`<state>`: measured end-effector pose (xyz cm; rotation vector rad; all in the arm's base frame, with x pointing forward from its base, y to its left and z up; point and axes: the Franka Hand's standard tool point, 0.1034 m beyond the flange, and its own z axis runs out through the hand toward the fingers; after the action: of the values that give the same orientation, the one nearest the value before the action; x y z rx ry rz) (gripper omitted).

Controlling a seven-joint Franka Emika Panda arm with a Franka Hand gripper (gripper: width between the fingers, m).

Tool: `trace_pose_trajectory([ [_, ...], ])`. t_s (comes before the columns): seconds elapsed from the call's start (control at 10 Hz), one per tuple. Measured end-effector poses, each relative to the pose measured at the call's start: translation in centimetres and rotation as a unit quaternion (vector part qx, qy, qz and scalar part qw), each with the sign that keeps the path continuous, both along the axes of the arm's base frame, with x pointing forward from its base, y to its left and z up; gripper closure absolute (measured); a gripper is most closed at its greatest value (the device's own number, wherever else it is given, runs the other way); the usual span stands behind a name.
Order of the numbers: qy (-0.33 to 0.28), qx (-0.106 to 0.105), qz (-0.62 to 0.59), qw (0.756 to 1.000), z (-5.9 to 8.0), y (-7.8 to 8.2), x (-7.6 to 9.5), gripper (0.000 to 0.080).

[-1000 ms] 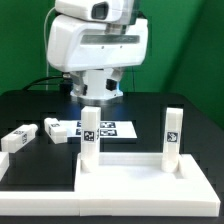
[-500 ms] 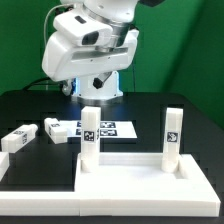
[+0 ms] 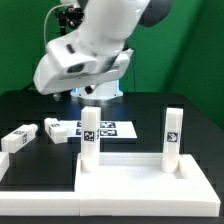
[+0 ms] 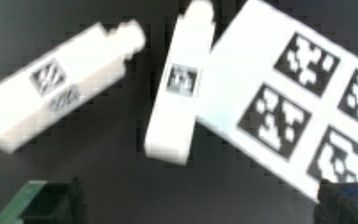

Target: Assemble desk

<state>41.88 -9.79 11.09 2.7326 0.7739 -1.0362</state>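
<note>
The white desk top lies at the front of the table with two white tagged legs standing on it, one at the exterior view's left and one at its right. Two loose legs lie on the black table at the left. In the wrist view both loose legs show below the gripper, one longer and one beside the marker board. My gripper is open and empty, well above them. Its fingers do not show clearly in the exterior view.
The marker board lies flat behind the desk top and also shows in the wrist view. A thin white border rail runs along the front left. The robot base stands at the back.
The arm has swung and tilted toward the exterior view's left and my gripper has moved down. The desk top and the legs have not moved.
</note>
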Motion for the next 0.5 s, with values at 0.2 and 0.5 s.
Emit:
trace_pose_trajectory([
  [0.2, 0.022, -0.008, -0.010, 1.000, -0.77, -0.90, -0.75, 0.0150],
  [0.5, 0.020, -0.007, -0.004, 1.000, -0.78, -0.56, -0.48, 0.0150],
])
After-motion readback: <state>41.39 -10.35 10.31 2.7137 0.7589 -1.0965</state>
